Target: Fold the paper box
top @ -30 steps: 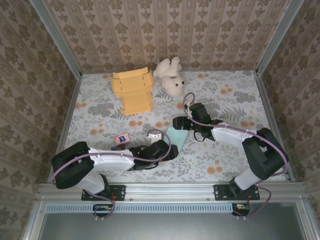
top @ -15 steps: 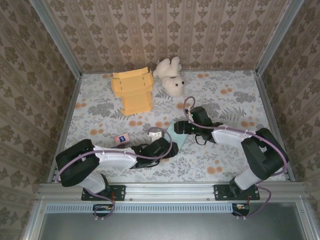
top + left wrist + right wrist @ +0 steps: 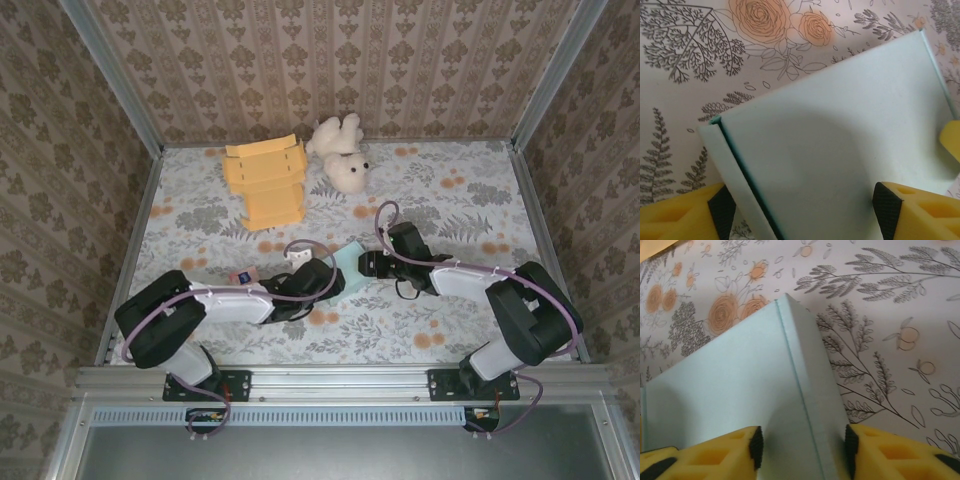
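The paper box [image 3: 350, 266] is a pale teal sheet with creased flaps, lying at the table's centre between both arms. My left gripper [image 3: 333, 282] reaches it from the left. In the left wrist view the box [image 3: 840, 125] spreads under my left gripper [image 3: 805, 205], whose jaws stand wide across the main panel and a folded edge strip. My right gripper [image 3: 368, 265] meets the box from the right. In the right wrist view my right gripper [image 3: 802, 447] straddles the box [image 3: 740, 385] at its creased side flap, jaws half closed, one pad [image 3: 848, 447] at the flap's outer edge.
A flat orange cardboard box [image 3: 267, 180] and a white teddy [image 3: 342, 155] lie at the back of the floral table [image 3: 450, 200]. A small pink and blue card [image 3: 240, 276] lies by the left arm. Patterned walls enclose three sides.
Both grippers have closed in on the teal box from either side, the left staying low. The right gripper's jaws have narrowed around the flap.
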